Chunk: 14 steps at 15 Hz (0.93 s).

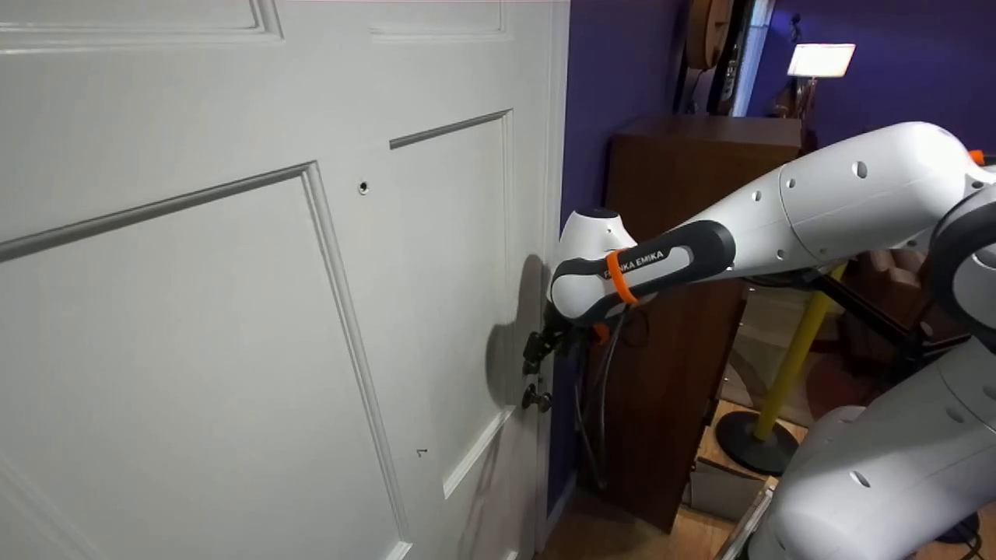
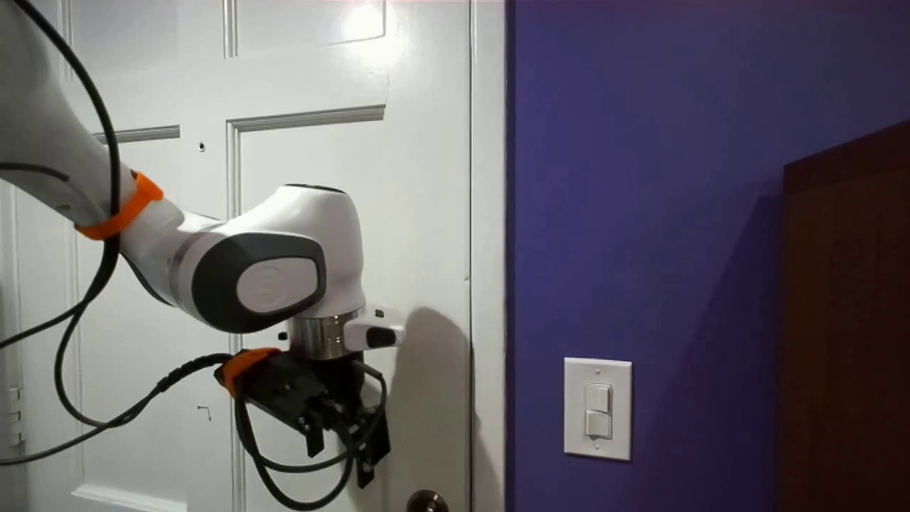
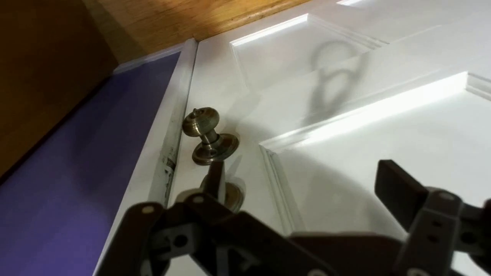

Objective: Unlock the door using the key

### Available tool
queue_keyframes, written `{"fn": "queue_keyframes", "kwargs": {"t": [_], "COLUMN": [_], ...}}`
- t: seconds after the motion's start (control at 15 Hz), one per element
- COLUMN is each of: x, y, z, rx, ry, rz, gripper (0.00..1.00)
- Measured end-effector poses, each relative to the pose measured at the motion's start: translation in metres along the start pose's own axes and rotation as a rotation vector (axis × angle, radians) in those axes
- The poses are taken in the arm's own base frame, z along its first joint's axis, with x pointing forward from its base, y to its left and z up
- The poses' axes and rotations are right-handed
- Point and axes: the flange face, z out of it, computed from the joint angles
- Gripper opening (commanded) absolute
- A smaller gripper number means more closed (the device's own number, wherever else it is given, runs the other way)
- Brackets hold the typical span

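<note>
Wrist view: the fingers (image 3: 401, 193) are being held wide apart, and the panelled white door (image 3: 433, 153) is being shown beyond them, across the gap. A round metal fitting (image 3: 234, 196) on the door is being partly hidden by one of the fingers; whether contact is being made cannot be told. Just past that finger, a brassy knob (image 3: 201, 122) is being seen. In both exterior views, the fingers are being held in front of the door, near the white frame (image 2: 489, 249).
</note>
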Motion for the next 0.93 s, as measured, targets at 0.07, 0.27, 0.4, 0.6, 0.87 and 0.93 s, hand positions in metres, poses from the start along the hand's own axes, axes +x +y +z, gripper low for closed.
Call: {"fn": "queue_keyframes", "kwargs": {"t": [0.07,0.27,0.4,0.6,0.87,0.93], "x": [-0.001,-0.007,-0.011,-0.018,-0.027,-0.028], "y": [0.009,0.029,0.038,0.048,0.058,0.061], "z": [0.003,0.009,0.015,0.028,0.05,0.056], "rx": [0.002,0.003,-0.002,-0.024,-0.074,-0.086], "ry": [-0.007,-0.006,0.011,0.062,0.141,0.157], "rz": [-0.034,-0.151,-0.22,-0.278,-0.275,-0.268], "gripper": [1.0,1.0,1.0,1.0,1.0,1.0]}}
